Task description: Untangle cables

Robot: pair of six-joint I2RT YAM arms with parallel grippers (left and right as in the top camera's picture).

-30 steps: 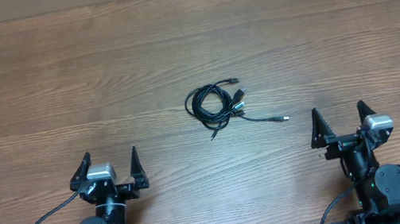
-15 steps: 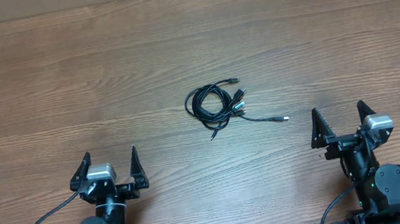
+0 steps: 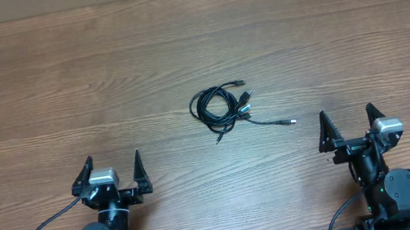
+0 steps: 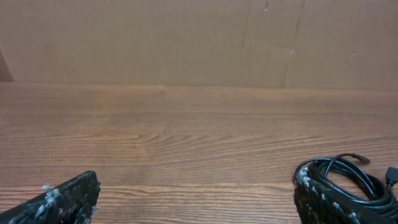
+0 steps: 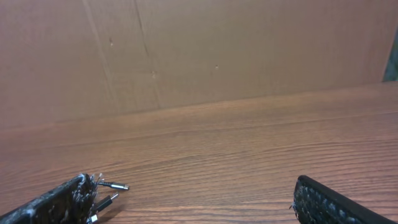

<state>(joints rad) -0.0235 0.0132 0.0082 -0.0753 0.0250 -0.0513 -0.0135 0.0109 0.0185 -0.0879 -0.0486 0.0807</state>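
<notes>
Both arms sit folded back at the near edge of the table [image 3: 58, 72]. Their bases are at the bottom of the overhead view, wrists low, tips pointing fwd across the wood. The left gripper [image 3: 112, 158] has its jaws wide apart. Its tips are above the surface, can't tell how far. The right gripper [image 3: 345, 112] is in the same pose, jaws spread just as wide. The two arms are well apart and roughly level w/ each other.

The cables [image 3: 224, 105] lie mid-table, ahead of both grippers and btwn them, touching neither. Most of the cord is a small loose coil w/ a few plugs [image 3: 244, 90] bunched at its right side. One thin end [image 3: 272, 122] trails off toward the right arm and stops in a small plug [image 3: 293, 121]. A shorter end pokes out toward the near edge.

Left wrist cam: its fingers [image 4: 68, 199] sit in the lower corners of the frame, w/ the coil just past the right-hand one. Right wrist cam: fingers [image 5: 329, 204] are likewise in the corners, w/ a couple of plugs showing beside the left-hand one. A brown cardboard wall [image 4: 186, 37] stands along the far edge.
</notes>
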